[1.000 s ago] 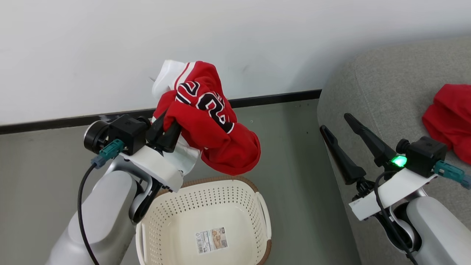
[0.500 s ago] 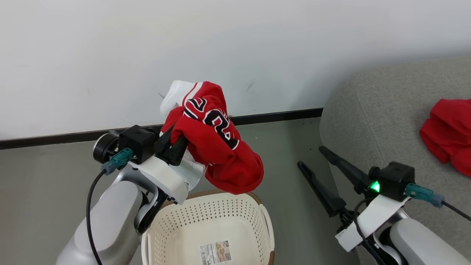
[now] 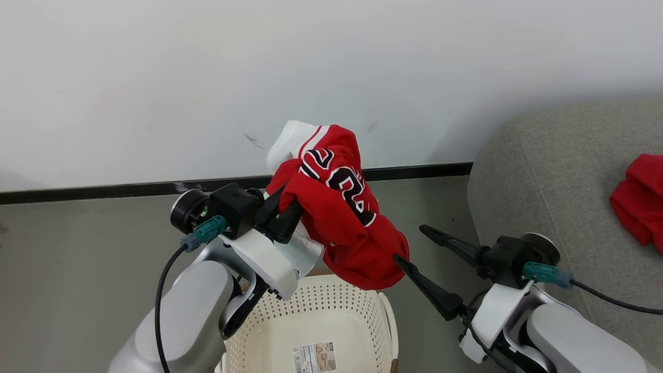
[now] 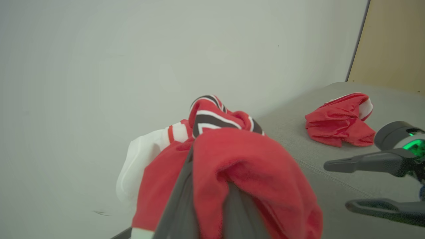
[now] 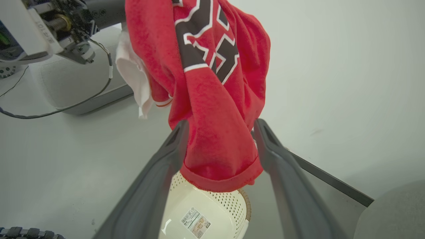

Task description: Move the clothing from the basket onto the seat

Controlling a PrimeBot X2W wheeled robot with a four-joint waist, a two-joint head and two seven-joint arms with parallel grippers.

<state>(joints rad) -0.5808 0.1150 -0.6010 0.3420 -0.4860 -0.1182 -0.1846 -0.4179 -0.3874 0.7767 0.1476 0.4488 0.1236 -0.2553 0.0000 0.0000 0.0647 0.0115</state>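
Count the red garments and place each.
2. One red lettered garment hangs from the left gripper over the cream perforated basket; one crumpled red garment lies on the grey sofa. The bundle may hide more.

The head camera looks forward and down from above onto the basket [image 3: 386, 311], the floor [image 3: 77, 269] and the seat's [image 3: 544, 171] rounded end. The left wrist camera sits close behind the red garment [image 4: 232, 159] that all three views share, facing the wall [image 4: 99, 66] and the seat's top. The right wrist camera faces the garment closely from the opposite side, with the basket beneath.
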